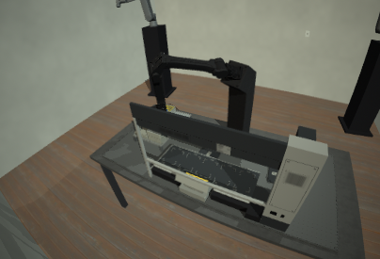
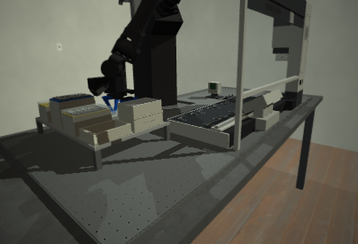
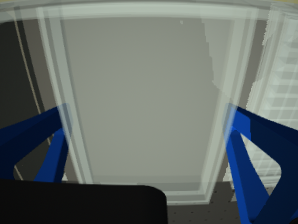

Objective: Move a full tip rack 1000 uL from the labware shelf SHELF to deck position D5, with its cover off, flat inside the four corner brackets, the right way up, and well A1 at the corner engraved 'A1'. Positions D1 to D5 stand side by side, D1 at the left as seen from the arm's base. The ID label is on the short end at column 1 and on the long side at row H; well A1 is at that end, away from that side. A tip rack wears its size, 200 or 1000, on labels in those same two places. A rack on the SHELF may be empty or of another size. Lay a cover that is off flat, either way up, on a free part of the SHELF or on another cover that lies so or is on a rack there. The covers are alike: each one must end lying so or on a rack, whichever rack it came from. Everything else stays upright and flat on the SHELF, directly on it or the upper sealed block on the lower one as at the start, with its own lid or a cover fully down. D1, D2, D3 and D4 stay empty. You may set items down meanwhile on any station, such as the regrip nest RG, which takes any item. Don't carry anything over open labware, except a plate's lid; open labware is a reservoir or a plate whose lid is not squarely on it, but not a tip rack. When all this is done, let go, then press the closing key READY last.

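Observation:
My gripper (image 3: 147,112) (image 2: 116,103) is shut on a clear cover (image 3: 145,192), with one blue finger at each long side. The cover looks level in the wrist view, with a flat grey surface behind it; its height above that is hard to tell. The fingers are behind the items of the shelf (image 2: 66,132) in the exterior view. On the shelf, a rack with a blue rim (image 2: 72,97) and a rack with a yellow rim (image 2: 86,111) stand upright. Another yellow-topped item (image 2: 44,106) is at the far left. Size labels and A1 are not readable.
Two stacked pale blocks (image 2: 141,109) and a low open trough (image 2: 106,130) stand at the shelf's near side. A pale ribbed item (image 3: 284,95) lies close right of the gripper. The dark deck (image 2: 199,115) (image 1: 207,166) is under the enclosure's frame (image 2: 240,63).

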Available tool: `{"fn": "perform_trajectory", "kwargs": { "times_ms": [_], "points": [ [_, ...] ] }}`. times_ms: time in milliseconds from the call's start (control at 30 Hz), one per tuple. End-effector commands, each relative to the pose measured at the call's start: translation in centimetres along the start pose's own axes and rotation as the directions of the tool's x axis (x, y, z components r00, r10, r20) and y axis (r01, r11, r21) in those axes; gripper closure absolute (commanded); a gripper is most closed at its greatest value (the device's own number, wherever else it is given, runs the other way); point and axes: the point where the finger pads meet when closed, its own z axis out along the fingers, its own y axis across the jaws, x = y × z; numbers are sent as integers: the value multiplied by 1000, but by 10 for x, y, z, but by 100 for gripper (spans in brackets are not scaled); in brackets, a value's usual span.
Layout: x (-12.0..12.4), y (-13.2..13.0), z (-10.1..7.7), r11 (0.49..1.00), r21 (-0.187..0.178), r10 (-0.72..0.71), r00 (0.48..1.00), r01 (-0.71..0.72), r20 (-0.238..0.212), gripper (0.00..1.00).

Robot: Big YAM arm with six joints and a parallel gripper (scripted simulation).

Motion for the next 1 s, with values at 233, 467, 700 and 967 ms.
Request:
{"fn": "perform_trajectory", "kwargs": {
  "times_ms": [233, 467, 700, 967],
  "points": [
    [5, 3, 11, 1000, -5, 4, 1000, -4, -3, 100],
    [6, 4, 13, 1000, -5, 5, 1000, -5, -4, 100],
    [6, 4, 13, 1000, -4, 6, 1000, -6, -6, 100],
    [7, 4, 13, 1000, -1, 8, 1000, -8, -8, 100]
  ]
}}
